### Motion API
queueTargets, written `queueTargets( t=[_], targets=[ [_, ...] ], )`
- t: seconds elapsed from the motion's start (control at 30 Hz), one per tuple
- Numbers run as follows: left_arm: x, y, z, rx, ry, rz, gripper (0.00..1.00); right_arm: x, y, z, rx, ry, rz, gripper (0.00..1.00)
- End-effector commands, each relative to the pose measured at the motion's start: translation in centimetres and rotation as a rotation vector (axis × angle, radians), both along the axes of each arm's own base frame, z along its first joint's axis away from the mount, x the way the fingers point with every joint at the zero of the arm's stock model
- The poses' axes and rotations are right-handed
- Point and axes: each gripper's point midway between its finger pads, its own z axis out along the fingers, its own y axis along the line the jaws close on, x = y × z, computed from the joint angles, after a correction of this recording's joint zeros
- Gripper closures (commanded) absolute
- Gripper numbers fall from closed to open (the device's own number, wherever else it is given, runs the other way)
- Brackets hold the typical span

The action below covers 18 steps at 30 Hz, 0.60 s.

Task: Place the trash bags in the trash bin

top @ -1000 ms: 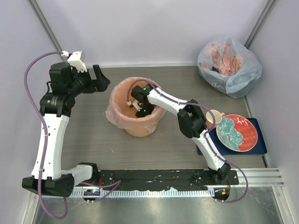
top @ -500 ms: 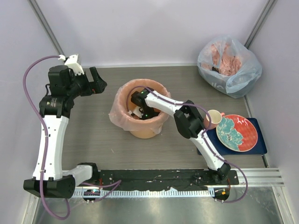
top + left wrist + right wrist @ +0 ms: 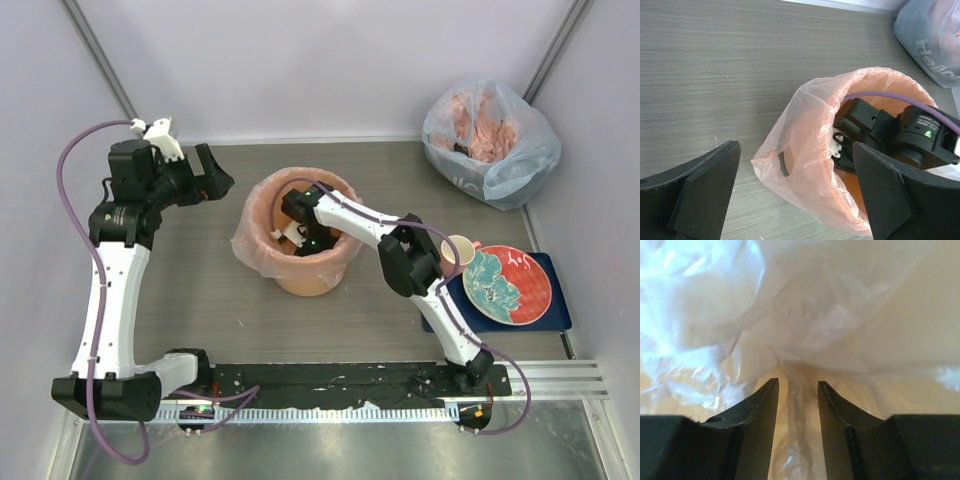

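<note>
The trash bag (image 3: 252,240) at the centre of the top view is a translucent pale pink. It looks nearly white and glossy in the right wrist view. The trash bin (image 3: 310,282) under it is orange. At 1 o'clock, the sack (image 3: 515,170) is bluish-clear with white lettering and has crumpled pink plastic inside. At 3 o'clock is a pale pinkish cup (image 3: 457,250). Next to it, a red plate (image 3: 510,285) with a teal floral pattern sits on a dark blue mat (image 3: 552,318). The table (image 3: 200,300) is grey-brown with fine wood grain. Both arms have white links, black joints and purple cables (image 3: 75,160).
</note>
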Motion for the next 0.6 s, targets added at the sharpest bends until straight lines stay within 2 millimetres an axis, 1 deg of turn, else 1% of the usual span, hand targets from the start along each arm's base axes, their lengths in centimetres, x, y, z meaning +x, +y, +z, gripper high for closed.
queueTargets(
  t=[0.0, 0.1, 0.23, 0.33, 0.37, 0.43, 0.47, 0.5, 0.57],
  targets=[
    [0.8, -0.5, 0.7, -0.039, -0.041, -0.020, 0.00, -1.3, -0.2, 4.2, 0.052, -0.018, -0.026, 0.57],
    [0.9, -0.7, 0.4, -0.048, -0.035, -0.027, 0.00, -1.4, -0.1, 4.6, 0.063, -0.029, -0.016, 0.58],
    [0.9, -0.8, 0.0, -0.052, -0.031, -0.034, 0.00, -0.8, 0.6, 6.0, 0.114, -0.071, -0.014, 0.58],
    [1.0, -1.0, -0.3, -0.063, -0.016, -0.035, 0.00, 0.2, 1.8, 7.9, 0.177, -0.127, -0.015, 0.58],
    [1.1, -1.1, -0.5, -0.066, -0.006, -0.038, 0.00, 0.7, 2.3, 9.0, 0.211, -0.153, -0.014, 0.58],
    [1.2, -1.3, -0.7, -0.078, 0.012, -0.047, 0.00, 1.3, 3.1, 10.5, 0.260, -0.192, -0.019, 0.58],
    [1.4, -1.5, -0.6, -0.082, 0.017, -0.055, 0.00, 1.5, 3.8, 12.1, 0.313, -0.218, -0.018, 0.56],
    [1.5, -1.7, -0.6, -0.088, 0.021, -0.066, 0.00, 1.7, 4.1, 13.0, 0.339, -0.235, -0.016, 0.55],
    [1.8, -1.8, -0.4, -0.090, 0.015, -0.077, 0.00, 2.3, 5.3, 15.2, 0.423, -0.284, -0.019, 0.53]
  ],
)
